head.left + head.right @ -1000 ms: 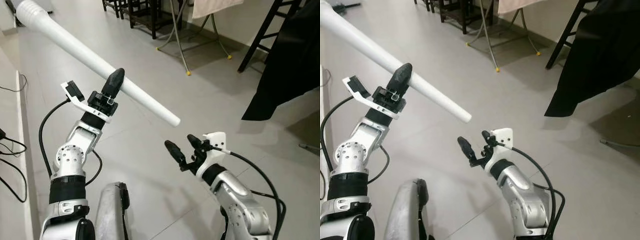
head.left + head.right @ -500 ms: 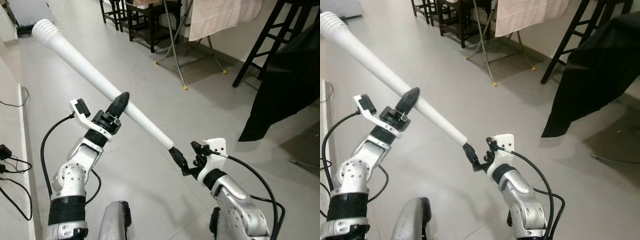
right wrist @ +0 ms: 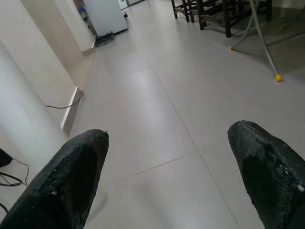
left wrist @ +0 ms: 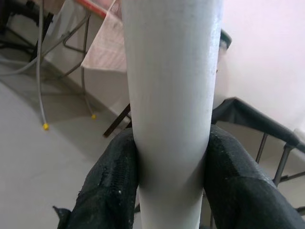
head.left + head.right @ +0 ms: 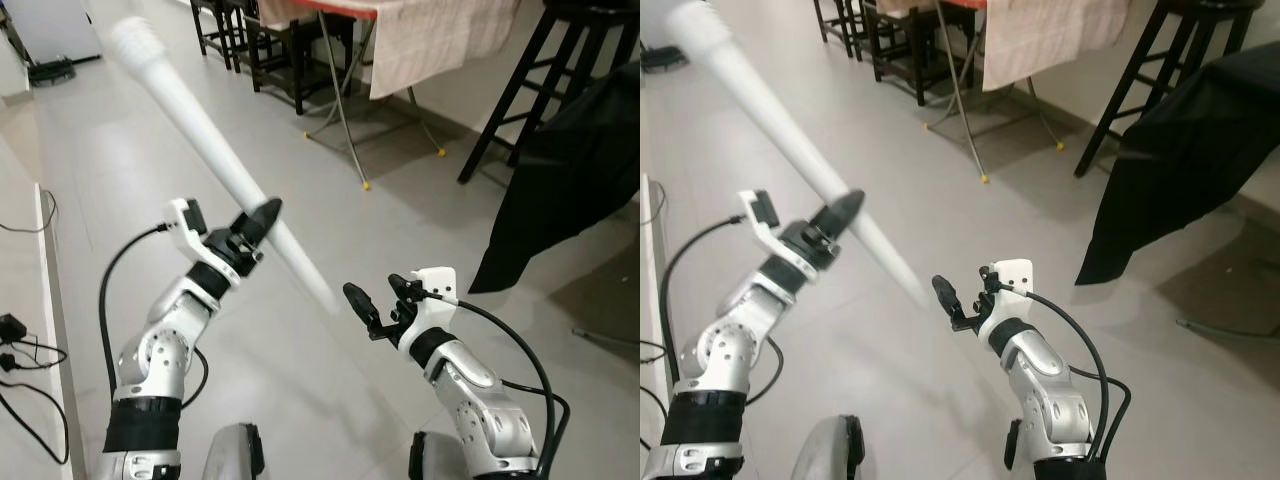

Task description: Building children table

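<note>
Leg [image 5: 190, 100] is clamped mid-shaft in your left claw [image 5: 262, 218], ribbed end up and away, narrow tip just beside the right claw [image 5: 375, 308], which gapes empty. Step: carrying. Next, likely seat it in the tabletop.

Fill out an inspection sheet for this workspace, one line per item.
Surface: bare grey tiled floor; no tabletop in view.
Job's things: one white table leg, tapered, ridged wide end raised, narrow end pointing down toward the right gripper.
Clutter: nothing seen on the floor near the arms.
Grippers: left gripper has its jaws shut on the table leg, partway along it; right gripper has its jaws open and empty.
Cables: black cables on the floor by the wall at the robot's left.
Surroundings: dark chairs, a cloth-covered folding table, a black stool, black cloth draped at the right.
</note>
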Tool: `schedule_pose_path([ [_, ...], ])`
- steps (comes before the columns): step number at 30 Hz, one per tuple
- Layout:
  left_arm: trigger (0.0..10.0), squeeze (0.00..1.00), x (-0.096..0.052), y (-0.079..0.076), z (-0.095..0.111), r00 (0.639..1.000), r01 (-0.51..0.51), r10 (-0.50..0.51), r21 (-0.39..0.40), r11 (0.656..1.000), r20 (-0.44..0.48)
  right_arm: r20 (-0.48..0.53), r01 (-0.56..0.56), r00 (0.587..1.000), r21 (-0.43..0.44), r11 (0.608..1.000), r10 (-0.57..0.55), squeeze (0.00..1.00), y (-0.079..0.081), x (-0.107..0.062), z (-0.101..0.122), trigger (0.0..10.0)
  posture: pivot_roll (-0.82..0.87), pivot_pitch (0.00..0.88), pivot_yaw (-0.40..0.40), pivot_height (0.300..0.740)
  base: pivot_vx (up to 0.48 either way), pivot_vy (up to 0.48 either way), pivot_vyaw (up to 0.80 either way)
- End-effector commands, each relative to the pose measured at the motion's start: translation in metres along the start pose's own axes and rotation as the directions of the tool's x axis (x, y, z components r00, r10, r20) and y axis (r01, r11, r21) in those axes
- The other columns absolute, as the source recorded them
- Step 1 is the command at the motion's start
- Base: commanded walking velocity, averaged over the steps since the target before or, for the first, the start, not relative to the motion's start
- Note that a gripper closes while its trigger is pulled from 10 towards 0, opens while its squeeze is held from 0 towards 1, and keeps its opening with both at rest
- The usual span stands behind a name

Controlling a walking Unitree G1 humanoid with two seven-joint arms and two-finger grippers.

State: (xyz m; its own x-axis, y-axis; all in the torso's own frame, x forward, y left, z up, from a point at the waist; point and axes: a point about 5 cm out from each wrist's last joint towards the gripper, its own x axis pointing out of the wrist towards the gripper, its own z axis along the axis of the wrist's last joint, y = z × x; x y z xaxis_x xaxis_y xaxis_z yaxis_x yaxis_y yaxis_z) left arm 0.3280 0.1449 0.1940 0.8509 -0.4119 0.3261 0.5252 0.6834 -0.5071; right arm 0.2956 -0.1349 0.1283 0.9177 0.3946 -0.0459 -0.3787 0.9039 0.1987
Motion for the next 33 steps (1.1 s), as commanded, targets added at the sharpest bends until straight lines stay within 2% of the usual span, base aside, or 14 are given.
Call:
schedule_pose_path([
  [1, 10.0, 0.0, -0.006, 0.006, -0.004, 1.0, -0.019, 0.02, 0.042, 0.999, -0.02, -0.01, -0.002, 1.0, -0.006, 1.0, 0.002, 0.0, 0.001, 0.003, -0.003, 10.0, -0.15, 0.033, 0.042, 0.585, 0.0, 0.0, 0.0],
  [3, 10.0, 0.0, -0.012, 0.006, -0.02, 0.997, -0.005, 0.011, 0.08, 0.997, -0.079, -0.009, -0.004, 1.0, -0.009, 1.0, 0.004, 0.0, 0.001, 0.006, -0.004, 10.0, -0.15, 0.031, 0.042, 0.595, 0.0, 0.0, 0.0],
  [5, 10.0, 0.0, -0.013, 0.006, -0.024, 0.996, -0.005, 0.011, 0.071, 0.997, -0.086, -0.01, -0.006, 1.0, -0.009, 1.0, 0.006, 0.0, 0.001, 0.006, -0.004, 10.0, -0.15, 0.031, 0.042, 0.6, 0.0, 0.0, 0.0],
  [7, 10.0, 0.0, -0.014, 0.01, -0.029, 0.997, -0.03, 0.029, -0.011, 0.999, -0.066, -0.011, -0.008, 1.0, -0.004, 1.0, 0.008, 0.0, 0.001, 0.008, -0.005, 10.0, -0.14, 0.034, 0.041, 0.61, 0.0, 0.0, 0.0],
  [9, 10.0, 0.0, -0.014, 0.01, -0.029, 0.997, -0.03, 0.029, -0.011, 0.999, -0.066, -0.011, -0.008, 1.0, -0.004, 1.0, 0.008, 0.0, 0.001, 0.008, -0.005, 10.0, -0.14, 0.034, 0.041, 0.61, 0.0, 0.0, 0.0],
  [11, 10.0, 0.0, -0.015, 0.019, -0.035, 0.997, -0.081, 0.077, -0.156, 0.985, -0.03, -0.012, -0.008, 1.0, 0.007, 1.0, 0.008, 0.0, 0.001, 0.009, -0.006, 10.0, -0.14, 0.035, 0.043, 0.62, 0.0, 0.0, 0.0],
  [12, 10.0, 0.0, -0.015, 0.019, -0.035, 0.997, -0.081, 0.077, -0.156, 0.985, -0.03, -0.012, -0.008, 1.0, 0.007, 1.0, 0.008, 0.0, 0.001, 0.009, -0.006, 10.0, -0.14, 0.035, 0.043, 0.62, 0.0, 0.0, 0.0],
  [13, 10.0, 0.0, -0.016, 0.025, -0.035, 0.995, -0.097, 0.098, -0.214, 0.972, -0.01, -0.011, -0.008, 1.0, 0.012, 1.0, 0.008, 0.0, 0.0, 0.009, -0.007, 10.0, -0.15, 0.039, 0.044, 0.625, 0.0, 0.0, 0.0],
  [14, 10.0, 0.0, -0.016, 0.03, -0.035, 0.993, -0.116, 0.119, -0.237, 0.965, -0.003, -0.01, -0.007, 1.0, 0.018, 1.0, 0.007, 0.0, 0.0, 0.009, -0.007, 10.0, -0.14, 0.039, 0.044, 0.63, 0.0, 0.0, 0.0],
  [17, 10.0, 0.0, -0.015, 0.032, -0.034, 0.992, -0.125, 0.128, -0.24, 0.963, -0.003, -0.009, -0.006, 1.0, 0.022, 1.0, 0.007, 0.0, 0.0, 0.009, -0.007, 10.0, -0.14, 0.039, 0.044, 0.635, 0.0, 0.0, 0.0],
  [22, 10.0, 0.0, -0.013, 0.022, -0.045, 0.995, -0.08, 0.072, -0.117, 0.99, -0.073, -0.009, -0.01, 1.0, 0.03, 0.999, 0.011, 0.0, -0.001, 0.01, -0.008, 10.0, -0.14, 0.049, 0.04, 0.655, 0.0, 0.0, 0.0],
  [24, 10.0, 0.0, -0.013, 0.022, -0.045, 0.995, -0.08, 0.072, -0.117, 0.99, -0.073, -0.009, -0.01, 1.0, 0.03, 0.999, 0.011, 0.0, -0.001, 0.01, -0.008, 10.0, -0.14, 0.049, 0.04, 0.655, 0.0, 0.0, 0.0],
  [30, 10.0, 0.0, -0.011, 0.017, -0.05, 0.992, -0.041, 0.035, -0.05, 0.998, -0.121, -0.006, -0.011, 1.0, 0.041, 0.999, 0.011, 0.0, 0.0, 0.011, -0.008, 10.0, -0.14, 0.056, 0.042, 0.68, 0.0, 0.0, 0.0],
  [33, 10.0, 0.0, -0.011, 0.017, -0.051, 0.992, -0.037, 0.031, -0.048, 0.998, -0.124, -0.005, -0.011, 1.0, 0.042, 0.999, 0.011, 0.0, 0.0, 0.011, -0.008, 10.0, -0.14, 0.056, 0.042, 0.685, 0.0, 0.0, 0.0],
])
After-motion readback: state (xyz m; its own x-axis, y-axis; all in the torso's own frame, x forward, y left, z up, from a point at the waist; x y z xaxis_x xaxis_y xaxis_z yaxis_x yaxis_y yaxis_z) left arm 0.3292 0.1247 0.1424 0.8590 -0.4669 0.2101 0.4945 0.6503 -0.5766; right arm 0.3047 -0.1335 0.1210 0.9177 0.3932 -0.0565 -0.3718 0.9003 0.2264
